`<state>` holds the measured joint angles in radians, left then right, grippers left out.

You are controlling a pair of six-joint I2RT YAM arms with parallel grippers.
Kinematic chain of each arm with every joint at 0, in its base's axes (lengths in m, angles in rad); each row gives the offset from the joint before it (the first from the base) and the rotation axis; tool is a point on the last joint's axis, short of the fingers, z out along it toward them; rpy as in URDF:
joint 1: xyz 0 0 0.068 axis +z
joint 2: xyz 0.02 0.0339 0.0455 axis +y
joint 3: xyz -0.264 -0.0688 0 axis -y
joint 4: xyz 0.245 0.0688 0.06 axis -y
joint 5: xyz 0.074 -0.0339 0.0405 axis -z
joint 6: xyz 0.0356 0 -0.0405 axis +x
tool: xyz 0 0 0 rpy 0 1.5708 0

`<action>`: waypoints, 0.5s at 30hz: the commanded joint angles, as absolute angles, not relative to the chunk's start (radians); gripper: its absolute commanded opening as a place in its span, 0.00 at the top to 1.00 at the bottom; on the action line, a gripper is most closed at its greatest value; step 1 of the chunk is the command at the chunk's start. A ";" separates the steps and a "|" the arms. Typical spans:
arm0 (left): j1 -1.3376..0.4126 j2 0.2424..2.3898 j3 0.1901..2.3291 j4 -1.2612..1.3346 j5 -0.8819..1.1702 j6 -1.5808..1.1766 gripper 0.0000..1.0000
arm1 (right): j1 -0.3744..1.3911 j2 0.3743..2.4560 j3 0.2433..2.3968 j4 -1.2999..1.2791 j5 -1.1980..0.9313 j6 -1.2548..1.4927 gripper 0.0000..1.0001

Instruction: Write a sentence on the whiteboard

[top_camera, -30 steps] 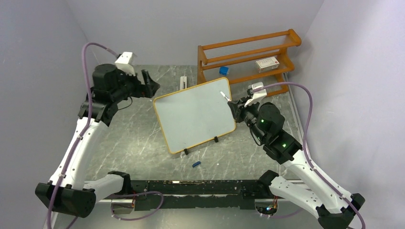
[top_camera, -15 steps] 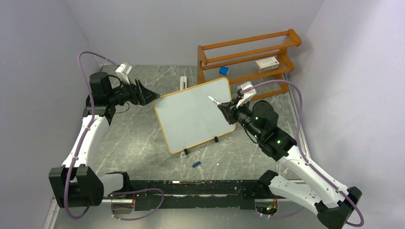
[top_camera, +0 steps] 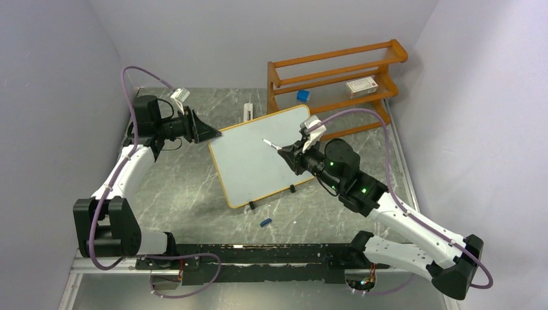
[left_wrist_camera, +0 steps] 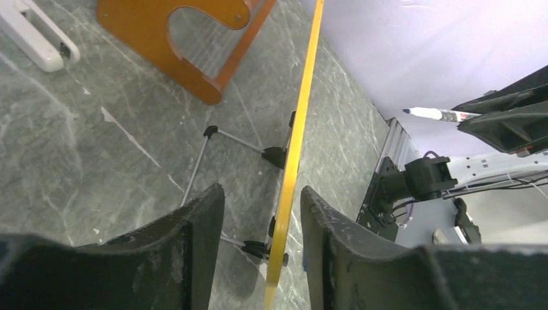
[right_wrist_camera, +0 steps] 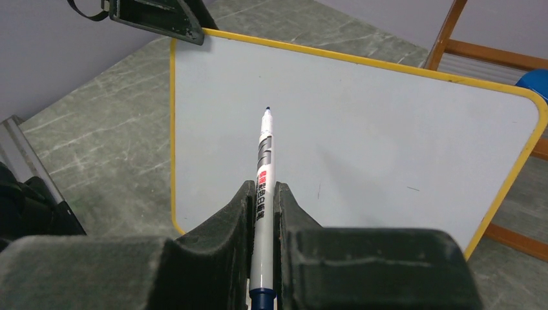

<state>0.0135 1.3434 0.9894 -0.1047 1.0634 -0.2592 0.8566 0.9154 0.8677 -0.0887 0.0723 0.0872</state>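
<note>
Left end effector (left_wrist_camera: 258, 194) is parted and straddles the whiteboard (left_wrist_camera: 304, 103), seen edge-on. The yellow frame runs between the fingers (left_wrist_camera: 200, 219), closer to the right-hand one. The wire stand (left_wrist_camera: 226, 139) sits on the marble worktop (left_wrist_camera: 97, 148). Orange rack (left_wrist_camera: 161, 39) at top left. Far right, the right end effector (left_wrist_camera: 472, 119) holds the marker (left_wrist_camera: 433, 115), tip pointing left.

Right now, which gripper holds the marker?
The right gripper, shut on the marker; the left gripper only straddles the whiteboard edge.
</note>
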 commanded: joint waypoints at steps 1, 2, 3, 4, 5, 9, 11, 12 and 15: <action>0.008 1.364 1.008 -0.016 1.147 -0.275 0.52 | 0.877 0.933 0.887 -0.038 0.089 0.071 1.00; -0.017 1.372 1.013 -0.038 1.152 -0.260 0.56 | 0.880 0.936 0.888 -0.034 0.090 0.071 1.00; -0.024 1.376 1.016 -0.052 1.150 -0.245 0.59 | 0.884 0.943 0.890 -0.030 0.091 0.071 1.00; -0.027 1.371 1.011 -0.053 1.149 -0.241 0.61 | 0.890 0.948 0.892 -0.028 0.091 0.070 1.00; -0.027 1.366 1.002 -0.036 1.156 -0.249 0.64 | 0.894 0.953 0.894 -0.026 0.092 0.068 1.00; -0.034 1.342 0.947 0.057 1.185 -0.305 0.73 | 0.917 0.972 0.906 -0.022 0.103 0.058 1.00; -0.040 1.337 0.932 0.057 1.186 -0.300 0.78 | 0.932 0.981 0.912 -0.022 0.114 0.053 1.00; -0.044 1.333 0.924 0.058 1.184 -0.299 0.80 | 0.938 0.984 0.914 -0.022 0.122 0.051 1.00; -0.051 1.313 0.904 0.061 1.180 -0.293 0.85 | 0.973 0.997 0.919 -0.020 0.159 0.041 1.00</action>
<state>-0.0330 1.3552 0.9302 0.0090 1.1412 -0.2993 0.9352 0.9890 0.8780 -0.0559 0.1059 0.0662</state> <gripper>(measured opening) 0.174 0.139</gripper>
